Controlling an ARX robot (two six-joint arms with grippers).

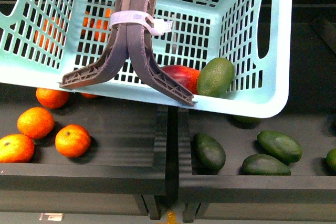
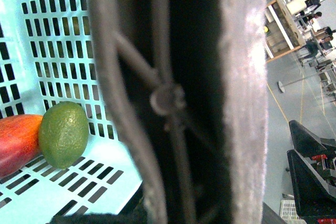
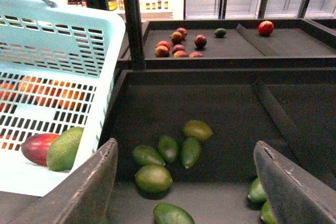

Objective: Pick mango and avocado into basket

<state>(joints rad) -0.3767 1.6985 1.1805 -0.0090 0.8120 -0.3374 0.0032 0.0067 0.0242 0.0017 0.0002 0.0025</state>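
I see mango (image 1: 181, 75) & avocado (image 1: 216, 76) touching in basket (image 1: 273, 51); R jaws wide, empty; L jaws can't tell.

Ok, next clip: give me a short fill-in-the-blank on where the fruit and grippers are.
1. The mango and the avocado lie inside the ____.
2. The avocado rests against the ____.
3. The right gripper is ____ and holds nothing.
4. The loose fruits in the bin under the basket's left side are ____.

Missing words: basket; mango; open; oranges
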